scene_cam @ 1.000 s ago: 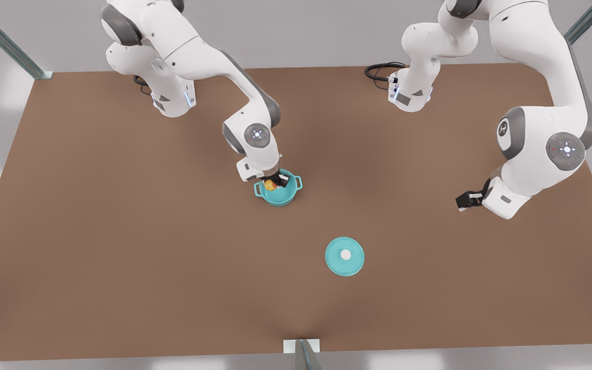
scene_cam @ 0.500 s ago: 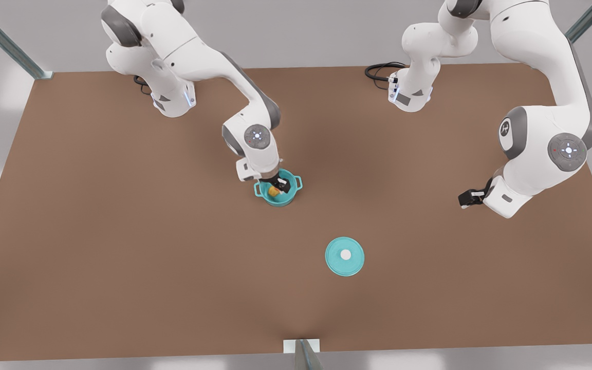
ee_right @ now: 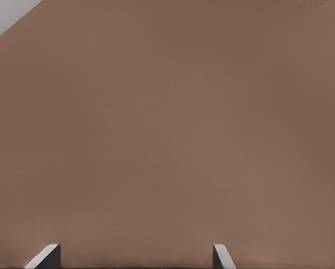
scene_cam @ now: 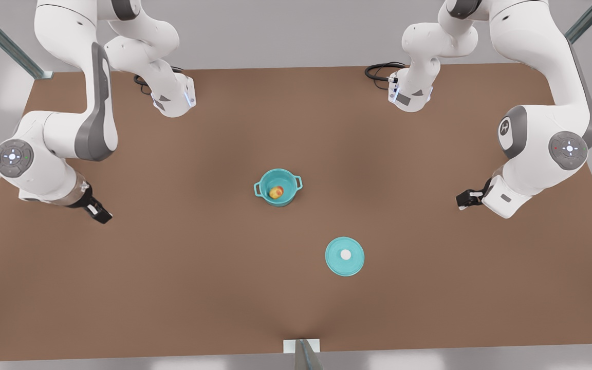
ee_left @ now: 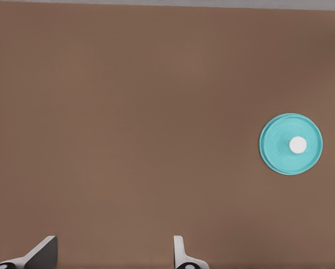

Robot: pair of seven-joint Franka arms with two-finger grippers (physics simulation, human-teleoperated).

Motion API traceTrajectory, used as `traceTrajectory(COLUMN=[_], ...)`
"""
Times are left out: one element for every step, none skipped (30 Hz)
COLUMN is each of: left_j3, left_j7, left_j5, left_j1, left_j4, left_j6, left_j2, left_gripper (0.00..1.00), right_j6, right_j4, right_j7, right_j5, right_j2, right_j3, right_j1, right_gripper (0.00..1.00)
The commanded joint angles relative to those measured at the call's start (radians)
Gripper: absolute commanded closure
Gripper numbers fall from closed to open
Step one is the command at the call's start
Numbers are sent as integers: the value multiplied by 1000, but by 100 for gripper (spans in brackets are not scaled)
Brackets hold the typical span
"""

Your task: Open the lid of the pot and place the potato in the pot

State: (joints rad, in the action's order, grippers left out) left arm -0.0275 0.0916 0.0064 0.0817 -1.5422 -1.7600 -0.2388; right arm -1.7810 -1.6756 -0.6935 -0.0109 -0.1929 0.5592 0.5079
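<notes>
Checking in from the remote station. The table (scene_cam: 172, 288) is a plain brown top with just three task items on it.

The left gripper (scene_cam: 464, 199) hangs over the front view's left side of the table, well apart from everything. In its wrist view, the left gripper (ee_left: 114, 255) has its fingers spread wide with nothing between them, and the pot lid (ee_left: 290, 144) lies on the table farther out. The right gripper (scene_cam: 98, 213) is low over the front view's right side, also well away from the pot. From its own camera, the right gripper (ee_right: 133, 258) is spread wide too, holding nothing, with bare table under it.

The pot (scene_cam: 280, 201) stands upright around the middle of the table, uncovered. The pot lid (scene_cam: 352, 262) lies flat on the table, knob up, clear of the pot and nearer the camera.

The potato (scene_cam: 276, 192) sits inside the pot, down on the teal bottom.

So as far as I can judge, both steps are done: lid off, potato in. Nothing left that I can see; both arms just look idle.
</notes>
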Motion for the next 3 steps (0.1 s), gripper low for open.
traceTrajectory(left_j3=[0, 0, 0], left_j7=[-12, -13, -13], left_j5=[0, -2, -2], left_j1=[-2, -2, -2], left_j4=[1, 1, 1], left_j6=[-1, -1, -1], left_j2=[1, 1, 1], left_gripper=[0, 0, 0], right_j6=[63, 63, 63], right_j4=[1, 2, 2], right_j7=[580, 582, 580], right_j5=[-4, -26, -38], right_j2=[0, 0, 0], right_j3=[1, 1, -2], right_j1=[1, 1, 1], right_gripper=[0, 0, 0])
